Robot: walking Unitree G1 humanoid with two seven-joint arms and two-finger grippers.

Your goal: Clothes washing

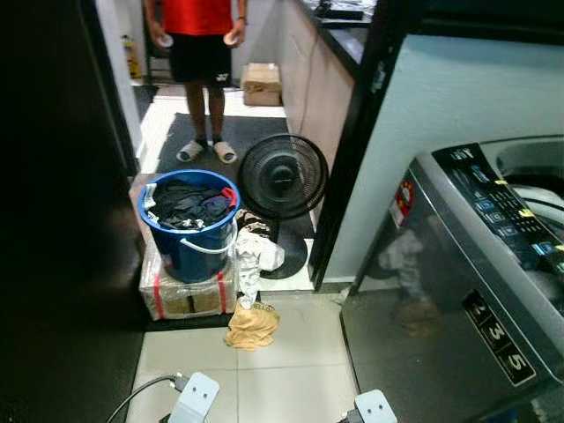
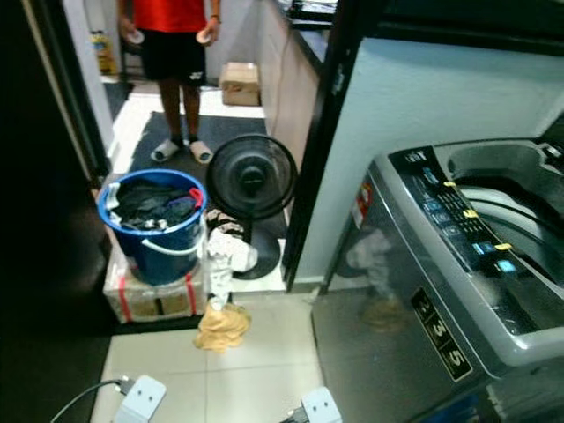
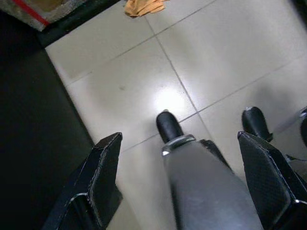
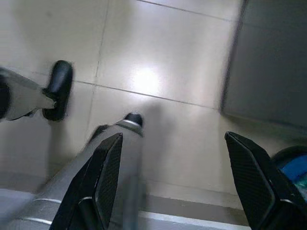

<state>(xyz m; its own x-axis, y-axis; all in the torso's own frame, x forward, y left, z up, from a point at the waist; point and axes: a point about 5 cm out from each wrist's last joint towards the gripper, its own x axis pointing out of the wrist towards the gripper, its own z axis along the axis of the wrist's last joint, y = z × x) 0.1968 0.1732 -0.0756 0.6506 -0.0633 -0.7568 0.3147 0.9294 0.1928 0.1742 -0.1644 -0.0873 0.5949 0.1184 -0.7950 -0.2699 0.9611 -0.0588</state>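
A blue bucket (image 1: 190,238) full of dark clothes (image 1: 187,204) stands on a taped cardboard box (image 1: 188,297) ahead on the left. A white garment (image 1: 251,260) lies on the floor to the bucket's right, and a tan cloth (image 1: 252,325) lies on the tiles in front of it. The grey top-loading washing machine (image 1: 458,291) stands at the right with its lid up. Both arms hang low. My left gripper (image 3: 187,177) is open over bare tiles, and my right gripper (image 4: 177,179) is open over tiles beside the machine's base.
A black floor fan (image 1: 284,178) stands just right of the bucket. A person in a red shirt and black shorts (image 1: 201,53) stands at the far end of the passage. A small cardboard box (image 1: 261,84) lies beside them. A dark wall (image 1: 53,220) closes the left side.
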